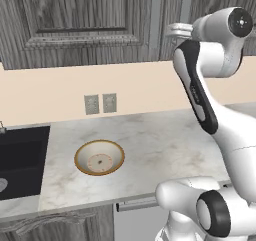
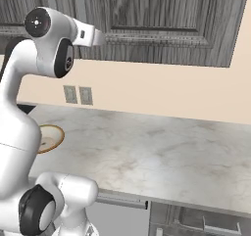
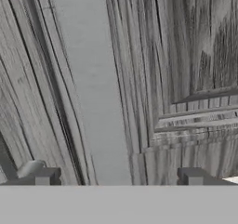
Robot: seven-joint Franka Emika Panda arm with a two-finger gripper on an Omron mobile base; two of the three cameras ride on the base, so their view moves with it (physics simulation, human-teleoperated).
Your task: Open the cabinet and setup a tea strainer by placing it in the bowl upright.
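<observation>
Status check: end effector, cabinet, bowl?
End effector open, empty, up against the cabinet door near its edge. Door shut. Bowl empty on the counter by the sink. Nothing in the way.

You have the tall wall cabinet of dark grey weathered wood (image 3: 195,56) with its raised-panel door shut, a pale vertical handle (image 3: 93,88) running down its edge. Below it, the shallow round bowl (image 1: 99,157), golden-brown rimmed and cream inside with a reddish dotted ring, sits upright on the marble counter (image 1: 165,145).
</observation>
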